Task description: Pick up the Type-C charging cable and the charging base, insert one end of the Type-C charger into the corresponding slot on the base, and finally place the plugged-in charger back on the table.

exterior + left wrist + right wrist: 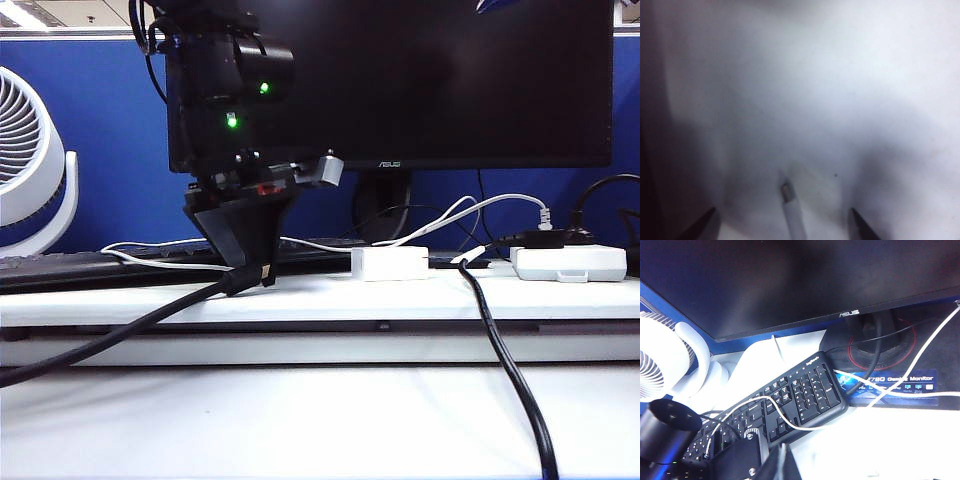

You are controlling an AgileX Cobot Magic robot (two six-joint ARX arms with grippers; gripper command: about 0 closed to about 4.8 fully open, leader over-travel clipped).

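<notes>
Between the left gripper's (782, 227) spread fingers (860, 226), the Type-C charging cable's (792, 215) plug points away lengthwise over the surface (840, 75). The right gripper is closed; only the exterior view shows the charging base (390, 264).

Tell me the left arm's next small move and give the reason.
Probably lower the left hand a touch and close it. Its jaws stand open over the white table shelf, with the thin Type-C charging cable's plug end lying between the fingertips, not yet gripped.
</notes>
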